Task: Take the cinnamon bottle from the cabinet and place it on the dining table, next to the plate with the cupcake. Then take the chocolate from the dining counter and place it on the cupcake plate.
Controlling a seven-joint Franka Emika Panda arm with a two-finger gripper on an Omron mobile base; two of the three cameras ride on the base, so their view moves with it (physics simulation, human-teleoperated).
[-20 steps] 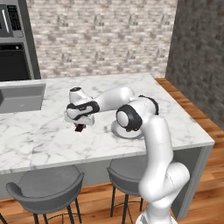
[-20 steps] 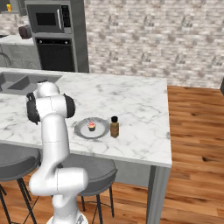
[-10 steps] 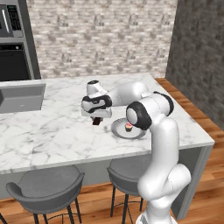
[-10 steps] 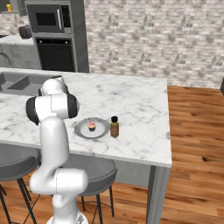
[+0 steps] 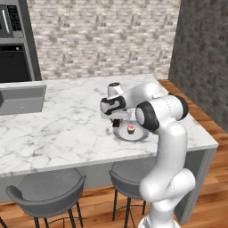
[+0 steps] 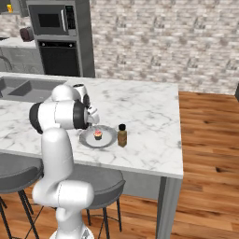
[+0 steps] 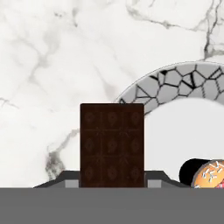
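Note:
My gripper (image 5: 115, 123) is shut on the chocolate (image 7: 112, 144), a dark brown bar hanging just above the white marble dining table (image 5: 67, 129). It hovers at the left rim of the grey plate (image 5: 133, 135), whose crackled rim (image 7: 175, 81) lies just right of the bar. The pink-frosted cupcake (image 5: 131, 129) stands on the plate, also seen as the cupcake (image 6: 98, 135) and cupcake (image 7: 208, 173). The amber cinnamon bottle (image 6: 122, 135) stands upright on the marble, right beside the plate (image 6: 106, 140). A grey cabinet is in view at the back left.
A sink (image 5: 22, 99) is set into the island's far left. Two grey stools (image 5: 49, 191) stand under the near edge. A black oven and microwave (image 6: 56, 21) stand in a column behind. Wood floor (image 6: 205, 140) lies past the island's right end.
The arm has swung to the right along the island with the chocolate, from well left of the plate to its left rim. Plate, cupcake and bottle have not moved.

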